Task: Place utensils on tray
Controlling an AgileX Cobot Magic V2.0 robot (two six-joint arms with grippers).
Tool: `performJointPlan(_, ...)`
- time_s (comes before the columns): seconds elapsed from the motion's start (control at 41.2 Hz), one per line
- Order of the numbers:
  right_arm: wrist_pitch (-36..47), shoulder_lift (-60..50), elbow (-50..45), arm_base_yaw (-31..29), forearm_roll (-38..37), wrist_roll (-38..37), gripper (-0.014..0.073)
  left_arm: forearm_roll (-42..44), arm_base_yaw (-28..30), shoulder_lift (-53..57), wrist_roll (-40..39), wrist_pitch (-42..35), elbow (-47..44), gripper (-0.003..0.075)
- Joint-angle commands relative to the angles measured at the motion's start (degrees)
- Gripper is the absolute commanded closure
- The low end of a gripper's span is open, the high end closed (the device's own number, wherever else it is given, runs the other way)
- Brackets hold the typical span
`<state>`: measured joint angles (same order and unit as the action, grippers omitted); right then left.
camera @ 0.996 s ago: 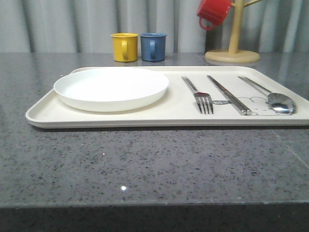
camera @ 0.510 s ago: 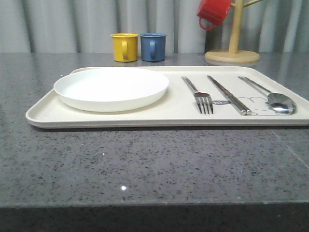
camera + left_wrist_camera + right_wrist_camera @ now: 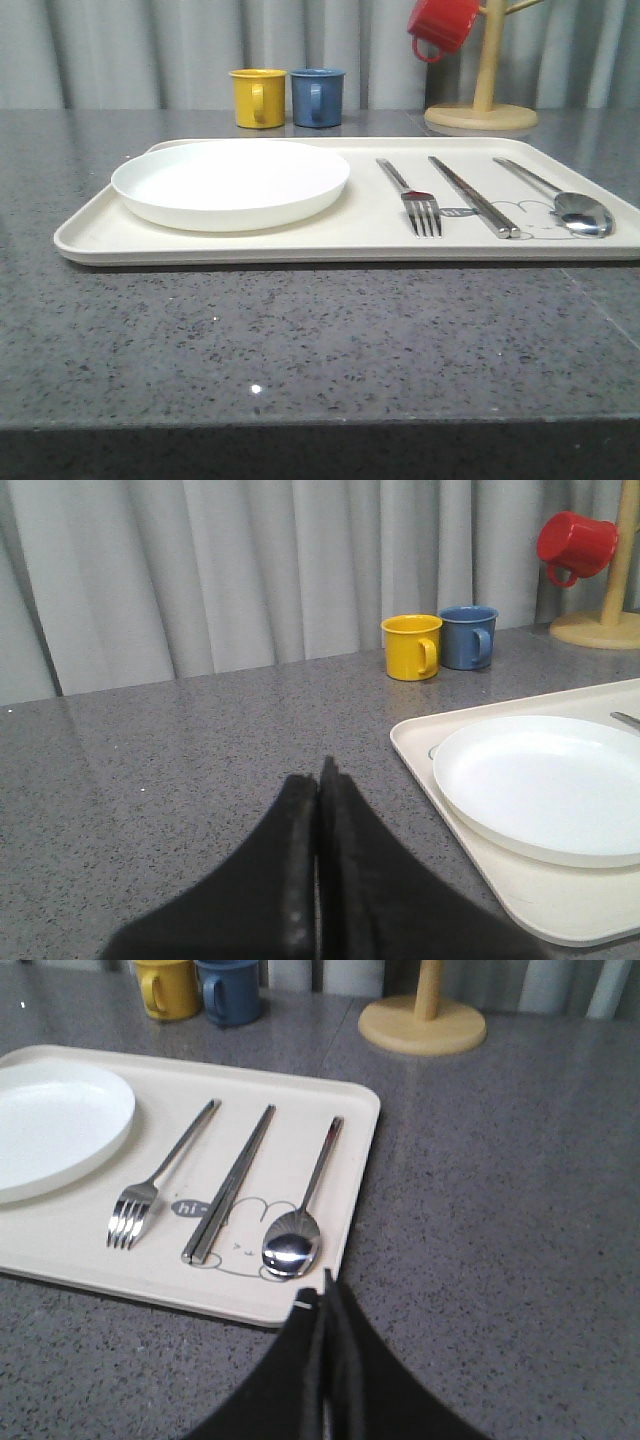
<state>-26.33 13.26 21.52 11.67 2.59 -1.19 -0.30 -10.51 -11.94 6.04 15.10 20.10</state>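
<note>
The cream tray (image 3: 90, 235) lies across the grey counter. On it rest the white plate (image 3: 230, 182) at the left, then the fork (image 3: 415, 200), the chopsticks (image 3: 474, 195) and the spoon (image 3: 570, 205) side by side at the right. In the right wrist view the fork (image 3: 160, 1182), chopsticks (image 3: 230, 1185) and spoon (image 3: 305, 1200) lie parallel on the tray (image 3: 300, 1305). My right gripper (image 3: 324, 1295) is shut and empty, just off the tray's near right corner. My left gripper (image 3: 319, 780) is shut and empty over bare counter, beside the tray (image 3: 440, 780) and plate (image 3: 545, 780).
A yellow mug (image 3: 258, 97) and a blue mug (image 3: 317, 96) stand behind the tray. A wooden mug tree (image 3: 482, 110) with a red mug (image 3: 440, 25) hanging on it stands at the back right. Grey curtains close off the back.
</note>
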Motion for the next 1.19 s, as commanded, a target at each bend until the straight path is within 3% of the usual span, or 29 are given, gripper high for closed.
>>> performJointPlan(0.0, 9.6, -3.1, -1.4, -0.1, -0.7, 0.6, 0.0706, -0.5, -0.3, -0.4, -0.4, -4.8, 1.6, 0.0733)
performJointPlan(1.165, 11.6, -4.3, -2.3, -0.1, -0.7, 0.6, 0.0706, -0.5, 0.7, 2.1, -0.4, -6.4, -1.6, 0.0733)
